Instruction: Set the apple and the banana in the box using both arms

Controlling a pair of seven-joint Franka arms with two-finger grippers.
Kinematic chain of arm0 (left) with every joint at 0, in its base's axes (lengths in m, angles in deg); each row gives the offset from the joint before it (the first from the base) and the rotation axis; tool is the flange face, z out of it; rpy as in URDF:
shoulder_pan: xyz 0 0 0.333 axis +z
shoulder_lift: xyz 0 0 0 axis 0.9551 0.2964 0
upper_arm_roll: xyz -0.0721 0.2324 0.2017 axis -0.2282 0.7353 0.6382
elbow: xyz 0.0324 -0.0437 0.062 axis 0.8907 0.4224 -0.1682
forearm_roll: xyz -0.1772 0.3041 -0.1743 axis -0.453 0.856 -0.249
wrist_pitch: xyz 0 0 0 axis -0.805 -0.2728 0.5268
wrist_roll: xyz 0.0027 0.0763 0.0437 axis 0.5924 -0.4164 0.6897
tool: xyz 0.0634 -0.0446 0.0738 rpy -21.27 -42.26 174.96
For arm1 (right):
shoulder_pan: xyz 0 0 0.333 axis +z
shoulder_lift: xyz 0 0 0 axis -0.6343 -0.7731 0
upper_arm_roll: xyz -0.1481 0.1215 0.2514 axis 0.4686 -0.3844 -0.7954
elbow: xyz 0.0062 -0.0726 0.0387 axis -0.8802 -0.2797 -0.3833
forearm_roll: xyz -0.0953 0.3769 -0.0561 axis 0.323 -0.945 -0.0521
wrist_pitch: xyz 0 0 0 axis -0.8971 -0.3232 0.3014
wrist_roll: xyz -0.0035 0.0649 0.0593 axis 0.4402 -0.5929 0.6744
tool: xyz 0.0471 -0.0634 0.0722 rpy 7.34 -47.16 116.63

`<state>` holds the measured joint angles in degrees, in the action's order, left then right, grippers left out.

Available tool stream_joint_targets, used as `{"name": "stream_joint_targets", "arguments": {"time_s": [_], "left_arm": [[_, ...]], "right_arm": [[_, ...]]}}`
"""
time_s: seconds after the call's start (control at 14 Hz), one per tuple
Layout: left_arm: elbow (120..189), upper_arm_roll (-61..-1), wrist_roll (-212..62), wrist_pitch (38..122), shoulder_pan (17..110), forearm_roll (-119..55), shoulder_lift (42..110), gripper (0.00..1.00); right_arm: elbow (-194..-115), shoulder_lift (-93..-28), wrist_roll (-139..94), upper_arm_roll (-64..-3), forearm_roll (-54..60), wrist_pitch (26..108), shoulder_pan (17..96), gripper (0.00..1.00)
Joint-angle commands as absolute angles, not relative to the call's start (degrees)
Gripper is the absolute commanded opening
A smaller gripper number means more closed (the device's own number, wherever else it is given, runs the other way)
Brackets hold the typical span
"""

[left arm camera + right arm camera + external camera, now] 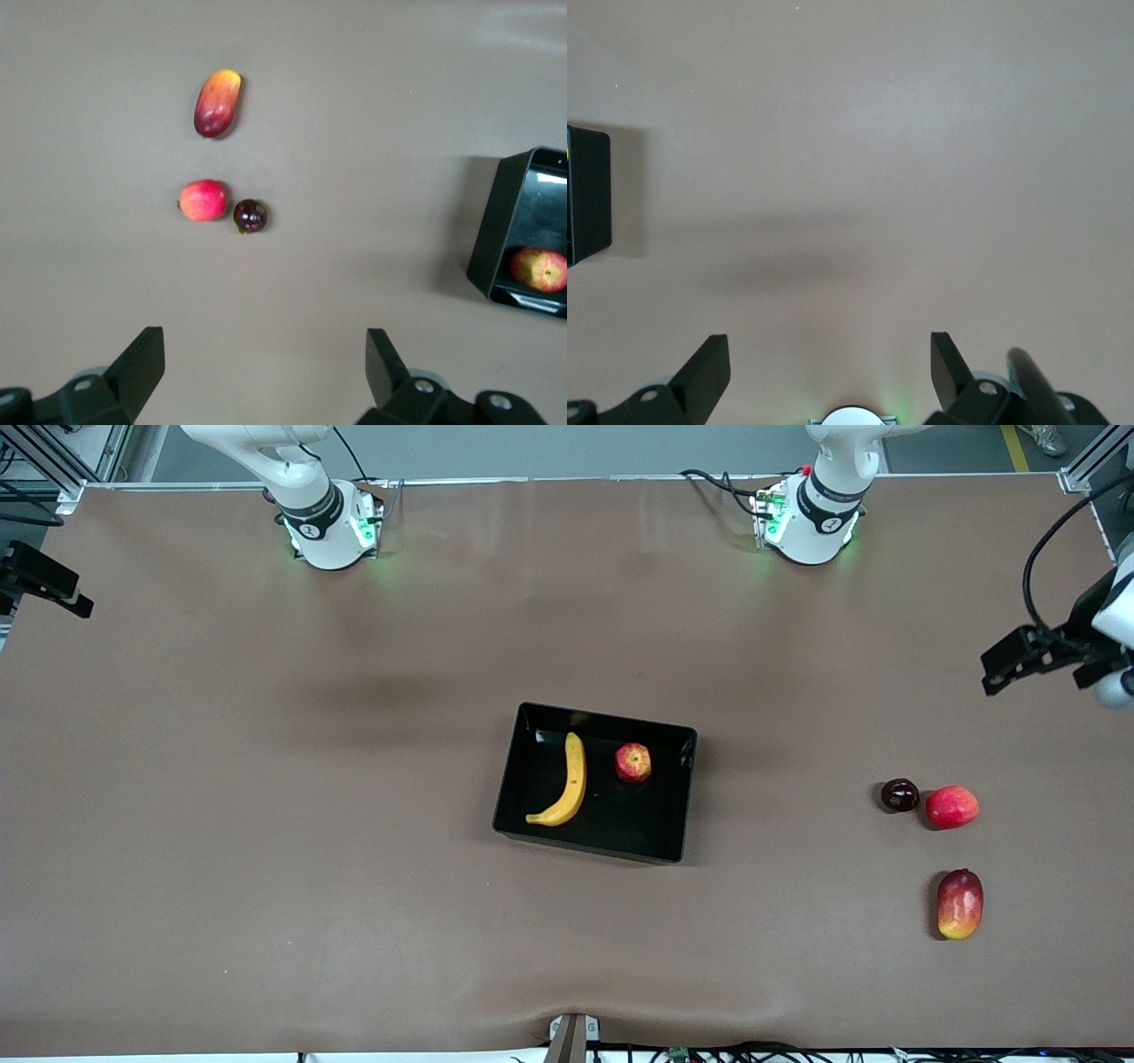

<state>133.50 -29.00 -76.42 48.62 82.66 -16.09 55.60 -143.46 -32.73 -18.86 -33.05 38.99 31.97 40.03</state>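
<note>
Two fruits lie inside the box (595, 849): the banana (567, 783) and the apple (633, 763). The banana is on the side toward the right arm's end of the table, and the apple sits just beside it toward the left arm's end, not touching it. The box is black and shiny and sits near the middle of the brown table (266, 824).

Three more fruits lie on the table toward the left arm's end, well apart from the box. A small dark round fruit (900, 794) sits right next to a plain red round fruit (951, 807). A long red and yellow mango (960, 903) lies nearer to the front camera than those two, with a gap between.

The left gripper (266, 376) is up in the air by the table's edge at the left arm's end. Its fingers (142, 367) are spread wide and hold nothing. From its own camera you can see the three loose fruits and one corner of the box with the apple in it.

The right gripper (830, 372) hangs over bare table at the right arm's end. Its fingers (707, 370) are spread wide too, with nothing between them. Only one end of the box shows in its view.

Lots of bare table lies all around the box, and nothing sits between the box and the loose fruits.
</note>
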Motion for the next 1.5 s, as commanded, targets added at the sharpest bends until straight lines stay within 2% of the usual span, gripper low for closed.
{"name": "stream_joint_targets", "arguments": {"time_s": [0.0, 0.14, 0.43, 0.79, 1.43], "left_arm": [[137.85, -25.31, -76.00, 47.79, 80.17, -17.41, 51.32, 1.00], [140.92, -16.44, -76.00, 47.79, 71.65, -17.93, 48.43, 1.00], [142.60, -13.15, -76.18, 46.65, 68.37, -19.70, 46.92, 1.00], [143.66, -12.97, -76.09, 46.65, 68.45, -19.78, 45.16, 1.00], [143.05, -14.81, -76.18, 48.41, 71.61, -20.05, 46.12, 1.00]], "right_arm": [[-142.62, -33.00, -19.70, -33.61, 39.00, 31.05, 39.10, 1.00], [-142.62, -33.09, -19.79, -33.61, 39.00, 31.22, 39.10, 1.00], [-142.62, -33.09, -19.79, -33.61, 39.00, 31.22, 39.10, 1.00], [-142.62, -33.09, -19.79, -33.61, 39.00, 31.31, 39.19, 1.00], [-142.62, -33.09, -19.79, -33.61, 38.91, 31.22, 39.10, 1.00]]}}
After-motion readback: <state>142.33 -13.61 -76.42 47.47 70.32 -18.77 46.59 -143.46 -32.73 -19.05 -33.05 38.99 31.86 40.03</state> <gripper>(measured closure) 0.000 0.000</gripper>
